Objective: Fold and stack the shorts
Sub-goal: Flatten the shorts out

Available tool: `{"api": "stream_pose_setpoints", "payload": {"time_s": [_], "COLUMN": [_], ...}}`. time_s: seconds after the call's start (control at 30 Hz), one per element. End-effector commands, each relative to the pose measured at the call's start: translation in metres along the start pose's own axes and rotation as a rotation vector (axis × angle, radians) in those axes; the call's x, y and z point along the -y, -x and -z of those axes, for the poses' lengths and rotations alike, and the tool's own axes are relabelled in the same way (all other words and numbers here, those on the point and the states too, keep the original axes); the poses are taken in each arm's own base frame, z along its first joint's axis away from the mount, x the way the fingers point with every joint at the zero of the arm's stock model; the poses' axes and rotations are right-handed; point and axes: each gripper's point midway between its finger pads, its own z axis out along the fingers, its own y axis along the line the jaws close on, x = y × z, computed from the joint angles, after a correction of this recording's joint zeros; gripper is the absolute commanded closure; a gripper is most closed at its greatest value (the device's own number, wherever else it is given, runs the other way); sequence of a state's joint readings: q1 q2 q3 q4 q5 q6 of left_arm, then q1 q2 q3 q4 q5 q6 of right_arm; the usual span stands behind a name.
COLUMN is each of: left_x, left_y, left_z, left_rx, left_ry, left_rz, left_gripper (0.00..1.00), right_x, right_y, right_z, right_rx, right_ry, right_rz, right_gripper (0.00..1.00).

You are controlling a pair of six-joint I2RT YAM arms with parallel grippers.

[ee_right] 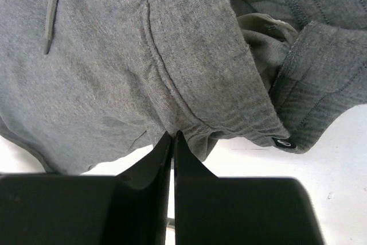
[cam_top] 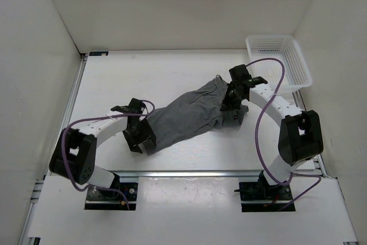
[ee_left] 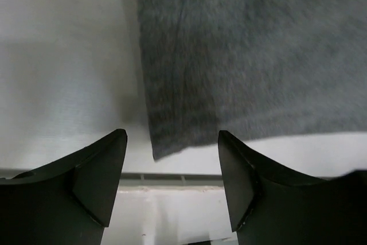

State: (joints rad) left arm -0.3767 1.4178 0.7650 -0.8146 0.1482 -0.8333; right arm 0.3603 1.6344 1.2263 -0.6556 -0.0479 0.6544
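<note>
The grey shorts (cam_top: pixel 186 116) lie crumpled in a diagonal strip across the middle of the table. My left gripper (cam_top: pixel 140 136) is open at their lower left end. In the left wrist view the gripper (ee_left: pixel 172 133) has its fingers wide apart, with a corner of the shorts (ee_left: pixel 258 55) just beyond the tips. My right gripper (cam_top: pixel 229 106) is at the upper right end. In the right wrist view it (ee_right: pixel 173 135) is shut, pinching the edge of the shorts (ee_right: pixel 143 67) near the waistband. A drawstring (ee_right: pixel 50 10) hangs at the upper left.
A white mesh basket (cam_top: pixel 281 61) stands at the back right corner. White walls enclose the table on three sides. A metal rail (ee_left: pixel 172 176) runs along the table's near edge, just past the left gripper's fingers.
</note>
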Motion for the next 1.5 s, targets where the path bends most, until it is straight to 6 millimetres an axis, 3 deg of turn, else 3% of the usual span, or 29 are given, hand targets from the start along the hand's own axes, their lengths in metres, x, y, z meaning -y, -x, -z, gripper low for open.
{"api": "stream_pose_setpoints", "payload": {"time_s": [0.0,0.07,0.2,0.33,0.37,0.4,0.47,0.5,0.53,0.57,0.6,0.67,0.73,0.77,0.87,0.93,0.97,1.0,1.03,1.07,1.1,1.13,1.17,1.2,1.23,1.27,1.37,1.4,1.47], "left_x": [0.010,0.015,0.031,0.048,0.056,0.060,0.065,0.091,0.092,0.099,0.112,0.114,0.120,0.122,0.113,0.102,0.095,0.086,0.073,0.066,0.057,0.047,0.031,0.021,0.013,-0.003,-0.013,-0.015,-0.014], "left_y": [0.004,-0.001,0.006,0.054,0.084,0.101,0.140,0.173,0.181,0.194,0.217,0.228,0.227,0.218,0.192,0.179,0.169,0.152,0.142,0.129,0.110,0.098,0.078,0.065,0.052,0.030,0.019,0.017,0.018], "left_z": [-0.015,-0.022,-0.020,0.016,0.045,0.060,0.092,0.143,0.165,0.182,0.239,0.285,0.330,0.351,0.370,0.343,0.332,0.335,0.290,0.270,0.262,0.237,0.178,0.154,0.133,0.099,0.082,0.082,0.084], "left_rx": [0.009,-0.012,-0.006,0.115,0.196,0.230,0.296,0.415,0.428,0.457,0.585,0.664,0.746,0.791,0.823,0.765,0.736,0.753,0.664,0.628,0.626,0.582,0.453,0.394,0.337,0.226,0.188,0.195,0.205], "left_ry": [-0.002,0.015,-0.008,-0.029,-0.032,-0.029,-0.026,-0.100,-0.098,-0.113,-0.194,-0.262,-0.355,-0.404,-0.466,-0.437,-0.429,-0.441,-0.386,-0.371,-0.382,-0.361,-0.312,-0.301,-0.285,-0.243,-0.220,-0.225,-0.229], "left_rz": [-0.007,-0.024,-0.044,-0.066,-0.070,-0.068,-0.043,-0.060,-0.056,-0.053,-0.045,-0.024,-0.042,-0.057,-0.075,-0.069,-0.069,-0.073,-0.063,-0.073,-0.070,-0.059,-0.030,-0.011,-0.006,0.040,0.084,0.083,0.117], "left_gripper": [0.25,0.31,0.89,0.90,0.90,0.90,0.90,0.90,0.90,0.90,0.90,0.90,0.90,0.90,0.90,0.90,0.90,0.90,0.90,0.90,0.90,0.90,0.90,0.82,0.57,0.47,0.31,0.23,0.18], "right_x": [0.003,0.004,0.007,0.003,0.004,-0.008,-0.015,-0.018,-0.041,-0.048,-0.055,-0.082,-0.098,-0.098,-0.096,-0.088,-0.071,-0.062,-0.054,-0.036,-0.024,-0.017,0.013,0.026,0.041,0.066,0.099,0.100,0.102], "right_y": [0.003,0.004,0.001,0.011,0.019,0.044,0.064,0.077,0.115,0.122,0.139,0.169,0.173,0.172,0.144,0.125,0.104,0.091,0.078,0.049,0.036,0.018,-0.012,-0.029,-0.049,-0.077,-0.120,-0.125,-0.132], "right_z": [0.010,0.010,0.008,0.007,0.002,0.010,0.019,0.015,0.043,0.049,0.068,0.122,0.169,0.180,0.200,0.220,0.192,0.186,0.197,0.166,0.158,0.163,0.128,0.117,0.113,0.091,0.077,0.079,0.077], "right_rx": [0.031,0.037,0.030,0.034,0.033,0.085,0.093,0.087,0.182,0.180,0.230,0.364,0.458,0.482,0.529,0.592,0.529,0.524,0.551,0.470,0.452,0.457,0.364,0.327,0.297,0.218,0.141,0.146,0.134], "right_ry": [0.007,-0.001,-0.006,0.004,-0.003,0.025,0.021,0.011,0.063,0.071,0.094,0.194,0.269,0.280,0.313,0.322,0.278,0.256,0.272,0.231,0.210,0.228,0.164,0.145,0.126,0.066,-0.006,0.003,0.008], "right_rz": [0.007,0.007,0.006,0.023,0.022,0.029,0.054,0.055,0.067,0.079,0.076,0.105,0.140,0.153,0.207,0.251,0.247,0.257,0.260,0.268,0.264,0.256,0.227,0.203,0.138,0.094,-0.064,-0.136,-0.182], "right_gripper": [1.00,1.00,1.00,1.00,1.00,1.00,1.00,1.00,1.00,1.00,1.00,1.00,1.00,1.00,1.00,1.00,1.00,1.00,1.00,1.00,0.96,0.88,0.71,0.43,0.34,0.29,0.35,0.44,0.44]}}
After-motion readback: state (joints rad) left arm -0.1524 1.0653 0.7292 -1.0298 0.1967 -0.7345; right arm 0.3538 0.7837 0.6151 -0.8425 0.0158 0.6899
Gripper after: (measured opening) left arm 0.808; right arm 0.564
